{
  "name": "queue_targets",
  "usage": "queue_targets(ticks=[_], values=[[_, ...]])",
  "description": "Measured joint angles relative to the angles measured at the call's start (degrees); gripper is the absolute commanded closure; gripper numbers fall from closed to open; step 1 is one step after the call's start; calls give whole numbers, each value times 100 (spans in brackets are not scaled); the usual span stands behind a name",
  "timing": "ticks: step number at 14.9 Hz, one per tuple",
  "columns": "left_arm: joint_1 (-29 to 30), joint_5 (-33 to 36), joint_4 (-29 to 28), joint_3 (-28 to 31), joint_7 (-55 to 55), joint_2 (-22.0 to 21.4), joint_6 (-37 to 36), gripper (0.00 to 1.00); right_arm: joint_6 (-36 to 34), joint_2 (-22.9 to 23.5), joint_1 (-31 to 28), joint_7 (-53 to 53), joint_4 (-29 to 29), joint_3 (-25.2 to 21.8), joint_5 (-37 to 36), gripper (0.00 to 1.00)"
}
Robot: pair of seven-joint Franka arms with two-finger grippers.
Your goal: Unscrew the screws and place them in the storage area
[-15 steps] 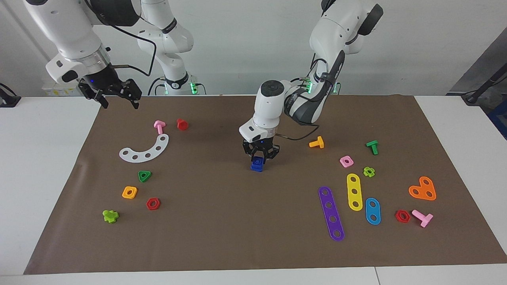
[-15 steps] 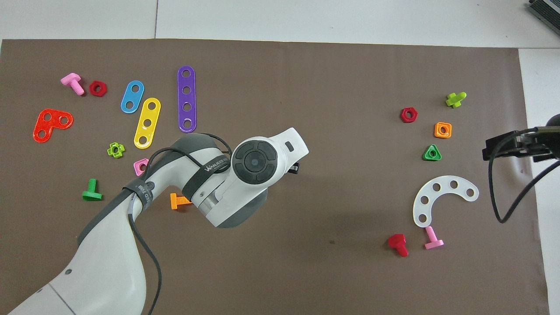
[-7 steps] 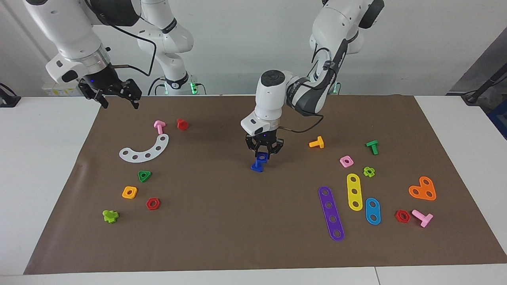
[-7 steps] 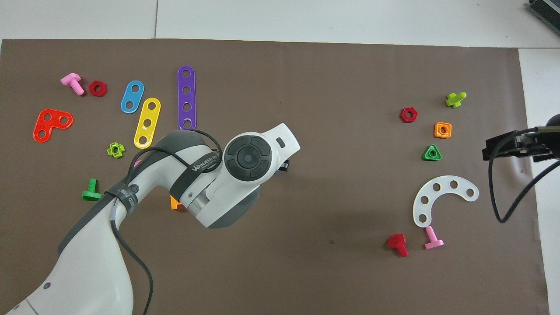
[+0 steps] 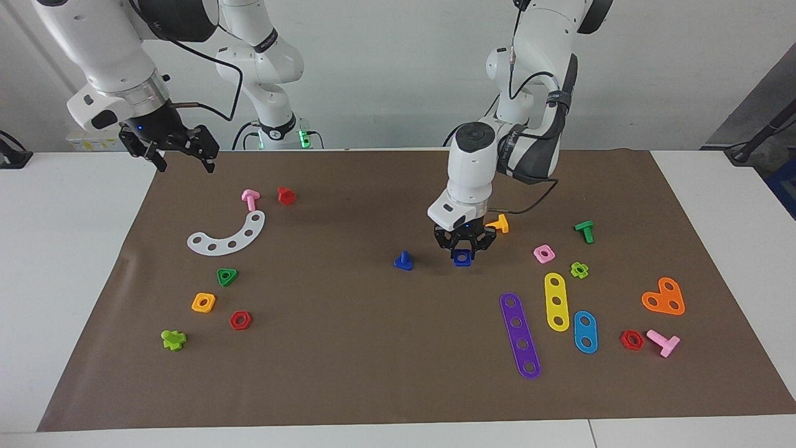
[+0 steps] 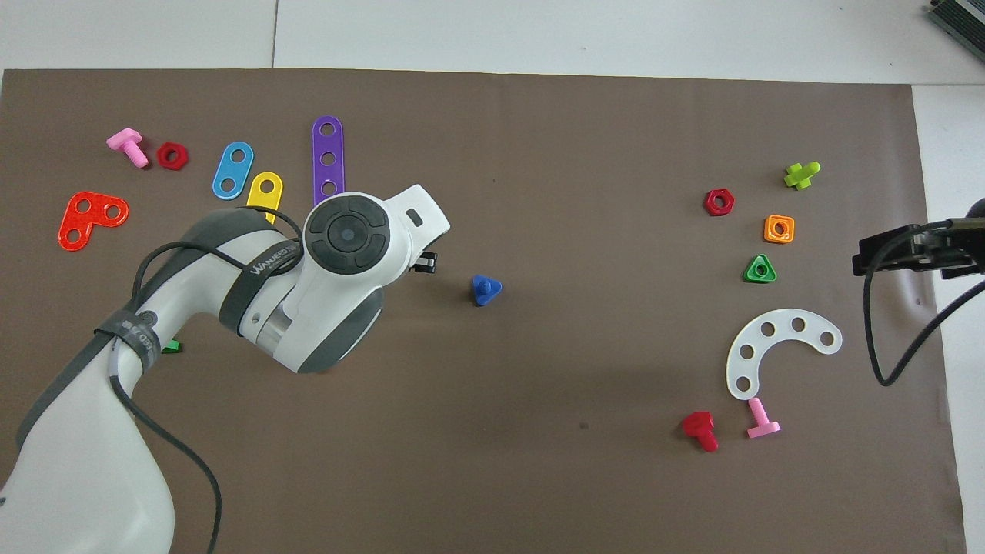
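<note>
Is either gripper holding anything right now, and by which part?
The left gripper holds the blue nut by its outer sides. The right gripper is open and holds nothing.

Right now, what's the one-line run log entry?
left pincer: shut on blue nut, over mat | blue bolt: on mat, head down | right pincer: open, waiting

I see two glossy white arms with dark grey joints — black cables strapped along them, green lights at their bases — ending in black grippers.
</note>
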Motion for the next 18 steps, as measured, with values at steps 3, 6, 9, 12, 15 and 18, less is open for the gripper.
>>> queue_targets(ticks=[3,6,9,12,15,18], values=[[181,-357,-237,278,450,-76,140,90,310,17,544,361,-114,26,0,0],[200,-550,-759,687,901,-211,769,88,928,261,1310,1115,-347,66,-1,0],[215,-582,-1192,897,1096,-316,1178,80,1708,775,2047,1990,-426,81,-1,0],[232,-592,-1574,969,1214,-411,1484,46,2531,1361,2744,2631,-439,86,-3,0],[241,-598,-1720,982,1250,-474,1559,0,3126,1868,3085,2879,-436,81,-3,0],[296,-603,-1716,1006,1573,-551,1548,0,3537,2231,3211,2890,-431,78,-3,0]])
